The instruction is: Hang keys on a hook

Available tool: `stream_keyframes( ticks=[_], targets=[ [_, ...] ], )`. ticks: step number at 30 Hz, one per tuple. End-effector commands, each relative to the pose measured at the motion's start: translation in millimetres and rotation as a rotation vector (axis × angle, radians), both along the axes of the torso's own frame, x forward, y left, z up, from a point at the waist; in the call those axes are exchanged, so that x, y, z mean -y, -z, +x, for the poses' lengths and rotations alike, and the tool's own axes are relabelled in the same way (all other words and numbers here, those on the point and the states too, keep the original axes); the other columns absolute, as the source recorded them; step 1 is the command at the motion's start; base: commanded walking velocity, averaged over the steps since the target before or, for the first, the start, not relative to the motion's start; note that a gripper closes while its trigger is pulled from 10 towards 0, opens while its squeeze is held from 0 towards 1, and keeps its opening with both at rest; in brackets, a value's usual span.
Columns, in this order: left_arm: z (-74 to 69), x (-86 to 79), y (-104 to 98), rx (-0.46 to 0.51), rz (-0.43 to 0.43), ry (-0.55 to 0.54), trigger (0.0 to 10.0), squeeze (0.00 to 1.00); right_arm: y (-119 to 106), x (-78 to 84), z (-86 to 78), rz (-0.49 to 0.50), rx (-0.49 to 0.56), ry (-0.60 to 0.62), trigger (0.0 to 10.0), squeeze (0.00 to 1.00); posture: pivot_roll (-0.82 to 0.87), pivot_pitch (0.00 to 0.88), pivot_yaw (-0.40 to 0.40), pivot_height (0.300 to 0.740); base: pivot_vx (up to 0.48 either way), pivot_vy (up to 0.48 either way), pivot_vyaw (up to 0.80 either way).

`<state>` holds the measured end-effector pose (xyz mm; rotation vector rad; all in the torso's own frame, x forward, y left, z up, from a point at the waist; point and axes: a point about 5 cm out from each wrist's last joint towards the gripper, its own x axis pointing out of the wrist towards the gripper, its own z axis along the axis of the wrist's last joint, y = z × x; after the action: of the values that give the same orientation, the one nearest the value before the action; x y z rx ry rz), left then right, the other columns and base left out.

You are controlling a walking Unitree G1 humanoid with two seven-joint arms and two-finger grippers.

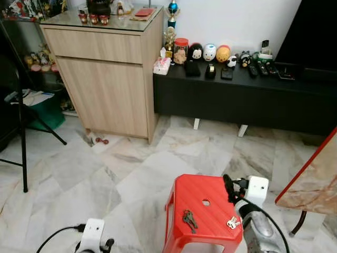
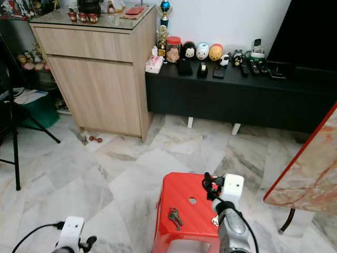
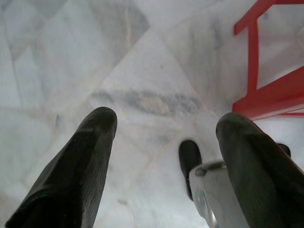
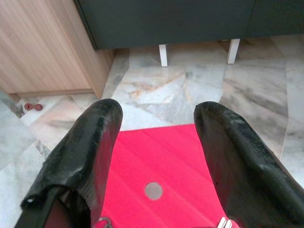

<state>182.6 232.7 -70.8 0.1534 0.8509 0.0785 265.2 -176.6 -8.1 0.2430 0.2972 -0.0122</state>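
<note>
Low at the left, the idle left gripper (image 3: 161,156) hangs with jaws apart, while dark keys (image 1: 189,220) near the red stool's (image 1: 184,190) front edge, light and loose, suit a ring pinch by the right gripper (image 4: 156,156), jaws apart above.

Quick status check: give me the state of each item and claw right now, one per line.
dark keys: lying flat on the stool, not gripped
silver keys: lying at the stool's right edge, not gripped
red stool: upright on the floor
right claw: open, above the stool, holding nothing
left claw: open, low over the floor, holding nothing
wooden cabinet: drawer and door closed
</note>
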Motion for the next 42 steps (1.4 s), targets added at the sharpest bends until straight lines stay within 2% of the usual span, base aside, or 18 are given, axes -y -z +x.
stream_keyframes(
  ticks=[1,4,9,16,26,40,41,42],
  targets=[
    [-11.7,-2.8,5.8,-0.040,0.001,-0.014,10.0,0.00,-2.2,-0.6,2.3,-0.010,0.010,-0.006,10.0,0.00,0.07,0.000,-0.057,0.740,0.000,0.000,0.00],
    [-16.9,3.7,9.9,-0.068,0.003,0.042,10.0,0.00,-6.8,0.0,6.7,-0.006,0.032,0.006,10.0,0.00,0.06,0.000,-0.059,0.740,0.000,0.000,0.00],
    [-19.0,8.1,12.2,-0.075,-0.013,0.034,10.0,0.00,-11.0,-3.1,9.2,-0.009,0.058,-0.007,10.0,0.00,0.04,0.000,-0.064,0.740,0.000,0.000,0.00],
    [-14.5,17.8,12.4,-0.073,-0.015,0.079,10.0,0.00,-15.4,-3.1,11.3,-0.020,0.079,-0.022,10.0,0.00,0.03,0.000,-0.070,0.740,0.000,0.169,0.00],
    [-25.8,13.4,16.4,-0.109,0.001,0.100,10.0,0.00,-10.4,-11.6,4.8,-0.007,0.064,-0.025,10.0,0.00,0.04,0.000,-0.054,0.740,0.000,0.260,0.00],
    [-17.3,15.7,13.3,-0.083,0.006,0.100,10.0,0.00,-15.3,-7.2,11.7,-0.022,0.066,-0.018,10.0,0.00,0.05,0.000,-0.062,0.740,0.000,0.000,0.00],
    [-17.4,16.2,13.5,-0.085,0.006,0.100,10.0,0.00,-15.0,-6.2,11.7,-0.011,0.062,-0.006,10.0,0.00,0.05,0.000,-0.061,0.740,0.000,0.000,0.00],
    [-17.7,17.7,14.1,-0.090,0.006,0.107,10.0,0.00,-15.4,-1.5,12.4,0.041,0.059,0.046,10.0,0.00,0.06,0.000,-0.060,0.740,0.000,0.000,0.00]
  ],
)
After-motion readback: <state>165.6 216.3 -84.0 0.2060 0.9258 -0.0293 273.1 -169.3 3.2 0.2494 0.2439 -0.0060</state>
